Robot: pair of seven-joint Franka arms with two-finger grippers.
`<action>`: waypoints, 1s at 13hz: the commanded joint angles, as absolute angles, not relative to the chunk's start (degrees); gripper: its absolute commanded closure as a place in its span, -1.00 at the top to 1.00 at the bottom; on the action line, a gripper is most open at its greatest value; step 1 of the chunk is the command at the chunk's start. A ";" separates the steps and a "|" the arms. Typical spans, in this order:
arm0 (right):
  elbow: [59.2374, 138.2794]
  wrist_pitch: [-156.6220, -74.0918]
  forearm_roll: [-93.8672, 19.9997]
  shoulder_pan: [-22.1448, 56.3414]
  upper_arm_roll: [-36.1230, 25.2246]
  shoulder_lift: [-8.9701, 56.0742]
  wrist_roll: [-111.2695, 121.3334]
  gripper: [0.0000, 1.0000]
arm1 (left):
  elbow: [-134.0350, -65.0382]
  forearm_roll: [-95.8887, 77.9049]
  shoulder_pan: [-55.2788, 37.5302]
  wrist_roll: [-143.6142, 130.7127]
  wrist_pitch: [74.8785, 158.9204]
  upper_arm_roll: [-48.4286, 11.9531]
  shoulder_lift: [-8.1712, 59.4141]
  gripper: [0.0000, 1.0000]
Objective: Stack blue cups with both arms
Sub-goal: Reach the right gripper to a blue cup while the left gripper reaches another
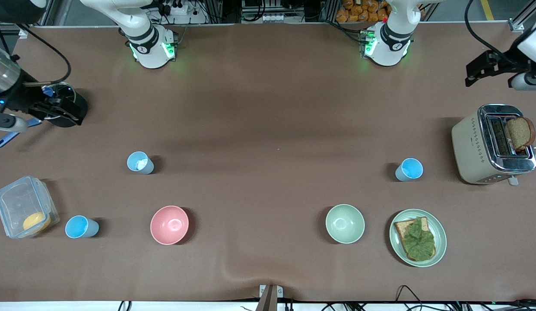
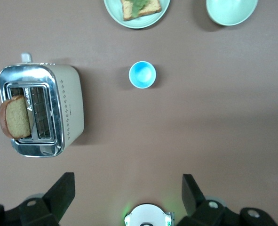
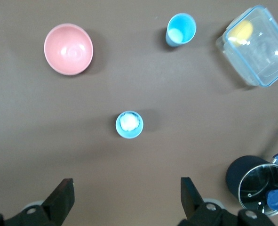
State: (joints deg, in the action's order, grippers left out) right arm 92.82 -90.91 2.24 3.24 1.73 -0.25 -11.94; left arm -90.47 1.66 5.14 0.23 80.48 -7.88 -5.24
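Both claws, left claw (image 2: pixel 124 197) and right claw (image 3: pixel 124 200), gape empty, high above separate blue cups (image 1: pixel 141 163).

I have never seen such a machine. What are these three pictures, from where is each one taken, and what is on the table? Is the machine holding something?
These are two white robot arms at a brown table. One picture comes from a high camera facing them; the other two come from cameras on their wrists, looking down.

The left gripper hangs over the toaster end, open and empty. The right gripper hangs open and empty over the other end, near a dark pot.

Three blue cups stand apart: a pale one, a bright one beside a clear box, and another beside the toaster. Nearer the camera are a pink bowl, a green bowl and a plate with bread.
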 commanded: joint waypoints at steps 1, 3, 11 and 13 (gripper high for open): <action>92.98 -90.44 2.72 5.80 1.93 2.97 -12.39 1.00 | -90.00 2.90 6.32 0.79 79.80 -8.09 -3.35 1.00; 93.42 -90.70 1.68 5.80 1.93 6.58 -8.20 1.00 | -90.17 2.81 7.99 0.79 80.33 -8.17 -2.29 1.00; 113.44 -117.82 2.55 8.35 1.76 10.63 -7.29 1.00 | -103.07 2.02 12.04 0.88 95.68 -8.26 -0.26 1.00; 116.01 -123.03 5.08 8.44 1.84 13.43 -7.12 1.00 | -108.52 2.02 12.22 0.88 103.93 -8.17 0.26 1.00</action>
